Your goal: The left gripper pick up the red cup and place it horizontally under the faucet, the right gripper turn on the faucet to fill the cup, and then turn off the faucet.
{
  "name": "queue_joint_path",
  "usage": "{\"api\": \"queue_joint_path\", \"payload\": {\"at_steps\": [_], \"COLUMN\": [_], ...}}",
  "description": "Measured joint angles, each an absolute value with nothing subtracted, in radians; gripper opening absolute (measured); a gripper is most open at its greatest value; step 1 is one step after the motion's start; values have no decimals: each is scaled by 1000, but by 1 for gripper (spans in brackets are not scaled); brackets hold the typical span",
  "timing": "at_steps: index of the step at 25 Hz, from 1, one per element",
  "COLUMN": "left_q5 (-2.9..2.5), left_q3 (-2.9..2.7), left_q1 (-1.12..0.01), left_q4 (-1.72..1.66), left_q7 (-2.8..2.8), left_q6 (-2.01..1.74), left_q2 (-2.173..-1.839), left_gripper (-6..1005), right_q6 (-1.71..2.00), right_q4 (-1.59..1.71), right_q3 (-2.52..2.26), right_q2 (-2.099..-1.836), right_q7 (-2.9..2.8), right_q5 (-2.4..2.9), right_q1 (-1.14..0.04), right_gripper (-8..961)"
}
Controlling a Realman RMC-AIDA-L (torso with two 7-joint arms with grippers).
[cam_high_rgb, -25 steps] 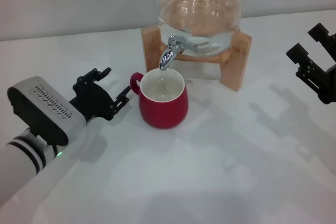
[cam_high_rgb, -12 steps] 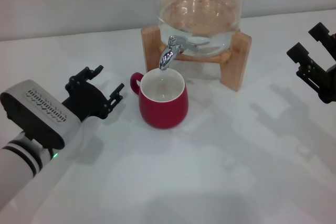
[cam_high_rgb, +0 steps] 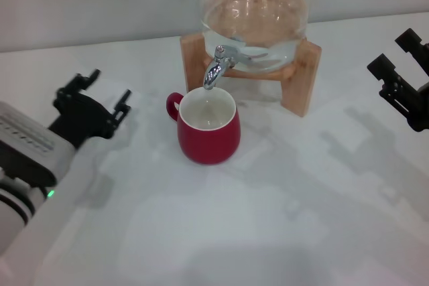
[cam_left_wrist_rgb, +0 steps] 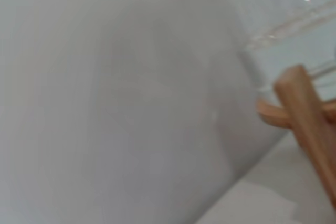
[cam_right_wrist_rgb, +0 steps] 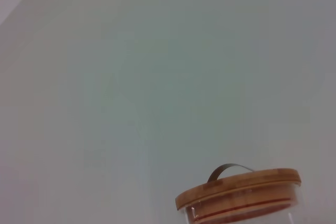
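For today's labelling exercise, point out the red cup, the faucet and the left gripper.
red cup [cam_high_rgb: 208, 140], head view, front wall.
faucet [cam_high_rgb: 213, 70], head view, curved spout.
left gripper [cam_high_rgb: 104, 96], head view, between its fingertips.

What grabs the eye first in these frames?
The red cup stands upright mid-table, its mouth right under the chrome faucet of the glass dispenser on its wooden stand. The left tool sits open, apart from the cup on its handle side. The right tool hangs open at the far right edge, clear of the faucet.
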State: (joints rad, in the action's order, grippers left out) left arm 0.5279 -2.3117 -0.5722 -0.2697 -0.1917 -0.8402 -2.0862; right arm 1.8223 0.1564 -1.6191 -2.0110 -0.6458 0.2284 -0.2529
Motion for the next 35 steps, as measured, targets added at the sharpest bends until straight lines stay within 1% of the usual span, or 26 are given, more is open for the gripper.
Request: {"api": "queue_joint_path", "payload": {"at_steps": [9,23,34,35], "left_q5": [550,690,692,692], "left_q3": [-2147,-2118,-2118,-2118], "left_q1": [-514,-430,-398,-395], "left_q4": [-296,-291,-267,-263], "left_q7": [-124,93,60,50], "left_q6": [-942,-1146,-1149,-1149], "left_q2": [-2087,-2082,-2083,-2083], "left_gripper": [624,624,624,623], "right_q6": [1822,1817,1726,1691], "right_q4": [156,156,165,179], "right_q3": [-1616,-1615,-1648,-1665], "right_q2": [-2010,-2008,-2010,-2010], "right_q7": [-645,-646,-696,-709], "right_q5": [229,227,236,237], "right_q1": [-253,-258,-317,-336], "right_gripper": [783,777,778,778]}}
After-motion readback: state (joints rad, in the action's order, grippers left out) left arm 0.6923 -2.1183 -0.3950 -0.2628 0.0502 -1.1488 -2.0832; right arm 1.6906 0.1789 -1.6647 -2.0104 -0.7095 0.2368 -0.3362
